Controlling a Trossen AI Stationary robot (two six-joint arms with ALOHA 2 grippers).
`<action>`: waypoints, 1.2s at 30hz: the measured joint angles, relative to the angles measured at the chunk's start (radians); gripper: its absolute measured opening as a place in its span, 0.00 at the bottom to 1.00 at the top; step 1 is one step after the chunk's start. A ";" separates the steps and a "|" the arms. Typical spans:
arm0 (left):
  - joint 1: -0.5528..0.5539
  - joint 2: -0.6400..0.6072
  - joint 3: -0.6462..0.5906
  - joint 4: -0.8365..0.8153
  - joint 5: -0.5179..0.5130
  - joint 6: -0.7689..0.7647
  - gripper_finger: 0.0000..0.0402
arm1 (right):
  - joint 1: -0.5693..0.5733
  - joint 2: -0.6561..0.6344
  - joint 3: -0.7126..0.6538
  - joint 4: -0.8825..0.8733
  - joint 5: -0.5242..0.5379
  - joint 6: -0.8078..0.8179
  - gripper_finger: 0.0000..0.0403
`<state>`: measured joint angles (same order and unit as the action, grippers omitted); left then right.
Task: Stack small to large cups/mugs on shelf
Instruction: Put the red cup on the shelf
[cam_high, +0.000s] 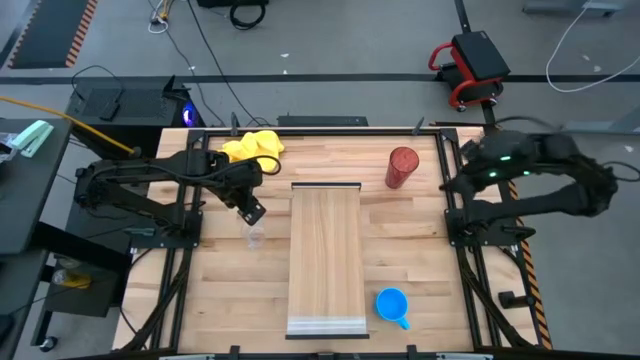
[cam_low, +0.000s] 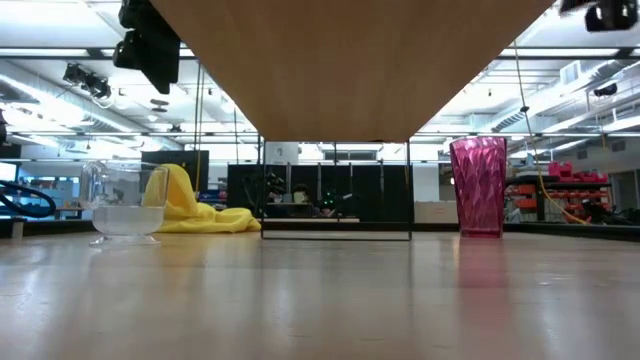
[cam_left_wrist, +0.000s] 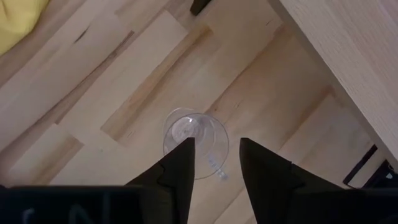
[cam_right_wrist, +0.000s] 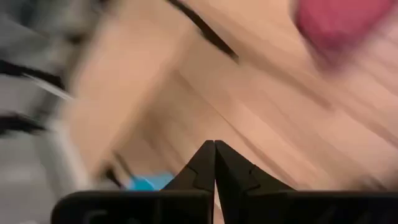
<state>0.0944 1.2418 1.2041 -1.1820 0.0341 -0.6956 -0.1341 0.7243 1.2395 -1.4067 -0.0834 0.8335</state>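
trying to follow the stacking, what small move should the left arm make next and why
Probably lower the left gripper straight down around the small glass cup and then close. Its fingers are open and above the cup, which stands upright on the tabletop beside the shelf, not yet gripped. The right gripper is shut, moving at the right edge.
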 joint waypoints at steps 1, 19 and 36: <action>0.000 0.000 0.000 0.000 0.000 0.000 0.34 | 0.000 0.029 0.006 -0.054 0.000 0.000 0.03; 0.000 0.000 -0.001 0.000 -0.067 0.001 0.33 | 0.187 0.126 -0.006 -0.165 0.339 0.237 0.03; 0.000 0.000 -0.001 0.000 -0.090 0.029 0.33 | -0.305 0.340 -0.006 0.012 0.306 -0.137 0.03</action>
<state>0.0940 1.2419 1.2034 -1.1824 -0.0554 -0.6666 -0.4393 1.0645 1.2335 -1.3950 0.2223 0.6970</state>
